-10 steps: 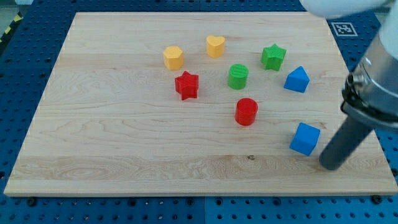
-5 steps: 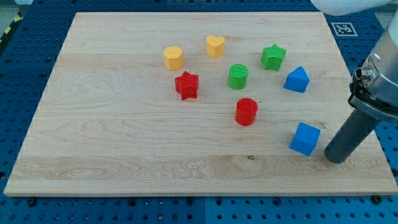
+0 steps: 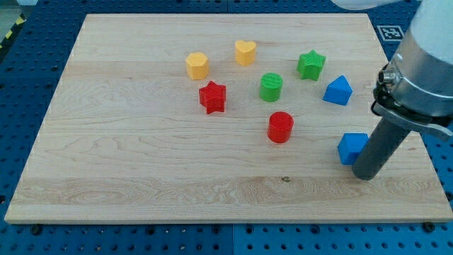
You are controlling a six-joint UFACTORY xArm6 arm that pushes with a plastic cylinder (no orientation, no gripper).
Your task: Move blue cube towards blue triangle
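Note:
The blue cube sits on the wooden board at the lower right. My tip is at the cube's lower right side, touching it, and the rod hides the cube's right part. The blue triangle lies above the cube, toward the view's top, with a gap of bare board between them.
A green star is up and left of the blue triangle. A green cylinder, a red cylinder, a red star, a yellow heart and a yellow hexagon lie further left.
My tip moved left and slightly up against the blue cube. The cube shifted up and a little right, closer to the blue triangle. Other blocks have not moved.

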